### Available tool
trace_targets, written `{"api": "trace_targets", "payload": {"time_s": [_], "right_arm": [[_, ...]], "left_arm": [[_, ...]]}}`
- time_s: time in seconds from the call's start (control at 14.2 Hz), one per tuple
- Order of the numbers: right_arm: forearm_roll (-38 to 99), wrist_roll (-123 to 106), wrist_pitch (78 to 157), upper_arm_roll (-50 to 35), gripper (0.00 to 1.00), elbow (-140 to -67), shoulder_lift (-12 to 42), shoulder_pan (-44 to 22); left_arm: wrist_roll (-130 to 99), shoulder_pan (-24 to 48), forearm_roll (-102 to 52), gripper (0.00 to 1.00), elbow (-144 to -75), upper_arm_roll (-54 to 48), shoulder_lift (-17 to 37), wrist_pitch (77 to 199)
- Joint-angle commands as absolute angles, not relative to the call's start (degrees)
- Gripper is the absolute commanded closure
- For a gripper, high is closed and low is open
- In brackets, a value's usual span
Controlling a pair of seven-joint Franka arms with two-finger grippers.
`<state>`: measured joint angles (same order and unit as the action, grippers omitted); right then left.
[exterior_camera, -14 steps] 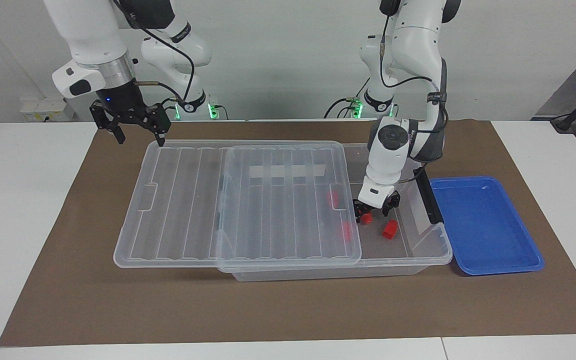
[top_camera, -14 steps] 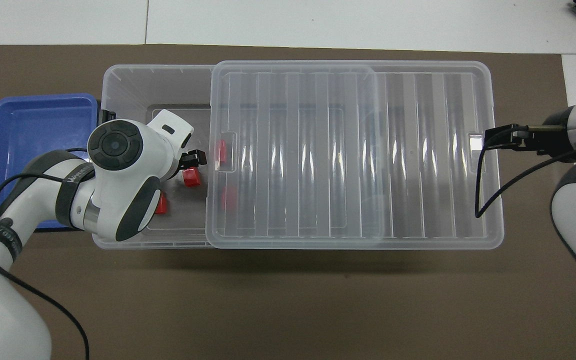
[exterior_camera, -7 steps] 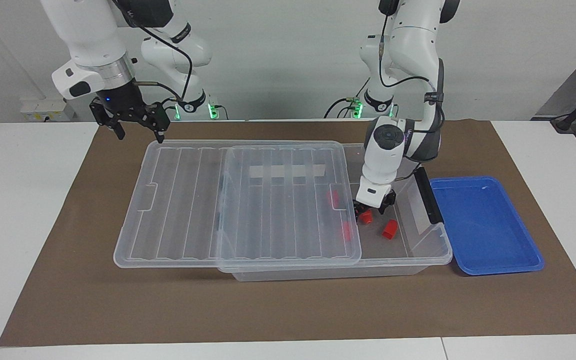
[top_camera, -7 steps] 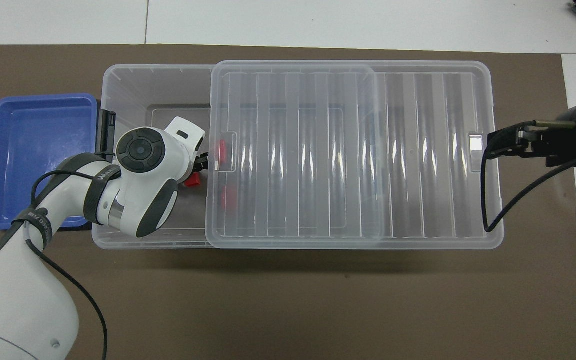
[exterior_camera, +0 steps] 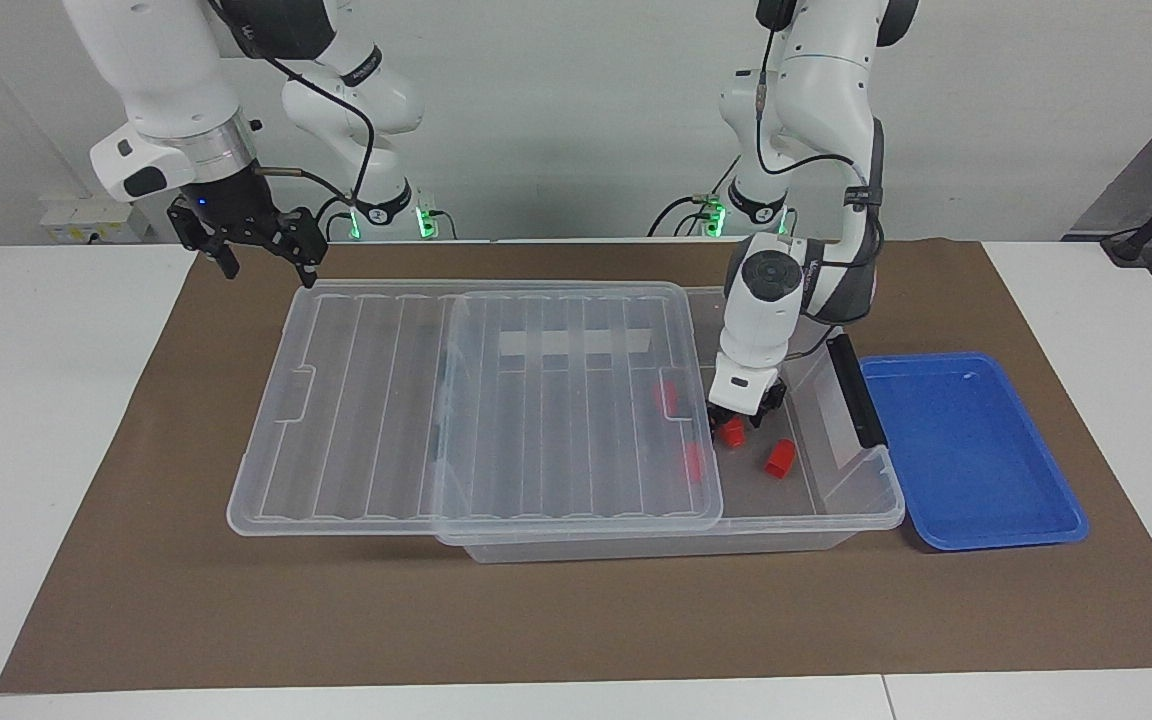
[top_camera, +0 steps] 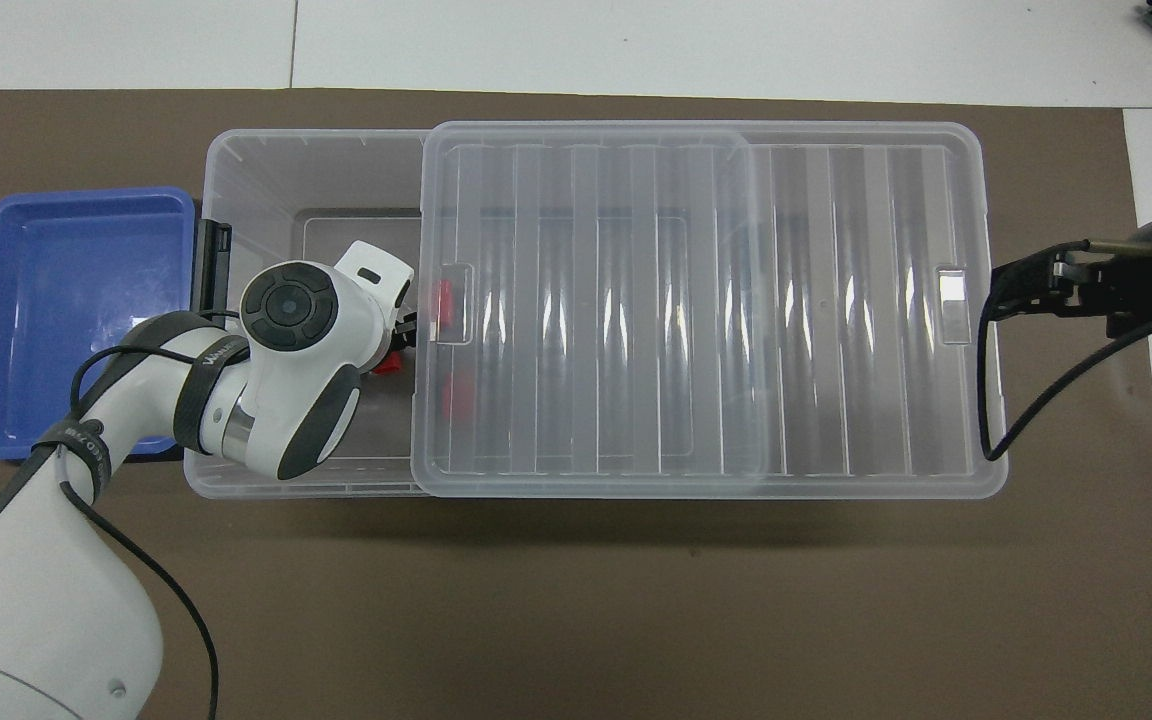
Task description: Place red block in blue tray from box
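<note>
The left end effector [exterior_camera: 736, 424] is down inside the box [exterior_camera: 841, 500], fingers starting to close on the red block [exterior_camera: 732, 432]. 1 more red piece [exterior_camera: 779, 458] lies beside it on the box floor. The slid-aside lid [exterior_camera: 476, 400] covers the rest. The blue tray [exterior_camera: 966, 450] sits just beside the box. The right end effector [exterior_camera: 261, 258] hangs spread open over the worktop [exterior_camera: 136, 480].

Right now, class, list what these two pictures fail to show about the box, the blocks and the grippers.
- Overhead view: the left gripper and the red block under it are hidden by the arm's own wrist.
- Both views: blocks under the lid are blurred; their count is uncertain.
- Facing view: whether the left fingers touch the block is too small to tell.
</note>
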<state>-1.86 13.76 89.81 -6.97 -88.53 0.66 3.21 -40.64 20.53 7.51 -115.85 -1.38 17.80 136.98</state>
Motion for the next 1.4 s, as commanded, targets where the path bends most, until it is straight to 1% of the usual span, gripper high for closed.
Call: {"api": "trace_targets", "payload": {"time_s": [0.0,0.07,0.14,0.21,0.35,0.42,0.63,0.84,0.98,1.12,1.19,1.33], "right_arm": [[-1.6,14.2,89.5,-7.3,0.0,-88.9,0.4,3.8],[-1.6,14.2,89.6,-7.3,0.0,-88.9,0.4,3.8],[-1.6,14.2,89.6,-7.3,0.0,-88.9,0.4,3.8],[-1.6,14.2,89.5,-7.3,0.0,-88.9,0.4,3.8],[-1.6,14.2,89.5,-7.3,0.0,-88.9,0.4,3.8],[-1.6,14.2,89.6,-7.3,0.0,-88.9,0.4,3.8],[-1.6,14.2,89.5,-7.3,0.0,-88.9,0.4,3.8],[-1.6,14.2,89.4,-7.3,0.0,-88.9,0.4,3.7],[-1.3,14.4,89.9,-7.3,0.0,-89.2,0.4,4.0],[-0.8,14.2,92.5,-7.3,0.01,-90.0,0.4,4.8],[-0.8,14.2,93.9,-7.3,0.03,-90.6,0.4,4.9],[-0.8,14.1,96.5,-7.3,0.11,-92.4,0.4,5.8]], "left_arm": [[-41.3,21.2,8.3,0.72,-117.4,-0.6,16.0,135.5],[-41.1,21.2,8.3,0.87,-117.1,-0.6,16.0,134.6],[-41.0,21.2,8.3,0.95,-116.5,-0.6,16.0,133.4],[-41.0,21.2,8.3,0.97,-115.8,-0.6,16.0,132.6],[-41.0,20.8,8.3,0.99,-113.5,-0.6,16.0,129.2],[-40.5,20.7,8.3,0.99,-111.1,-0.7,15.6,125.5],[-36.8,19.8,4.9,0.99,-100.4,-0.5,14.1,109.5],[-29.4,15.7,1.4,0.99,-89.8,-0.5,13.8,95.6],[-24.2,13.1,1.6,0.98,-87.5,-0.3,13.4,91.9],[-14.5,9.6,1.8,0.99,-87.7,0.2,13.1,92.1],[-8.4,6.3,1.8,0.98,-88.1,0.2,13.1,92.7],[2.8,-0.1,1.8,0.98,-88.2,0.2,13.2,94.2]]}}
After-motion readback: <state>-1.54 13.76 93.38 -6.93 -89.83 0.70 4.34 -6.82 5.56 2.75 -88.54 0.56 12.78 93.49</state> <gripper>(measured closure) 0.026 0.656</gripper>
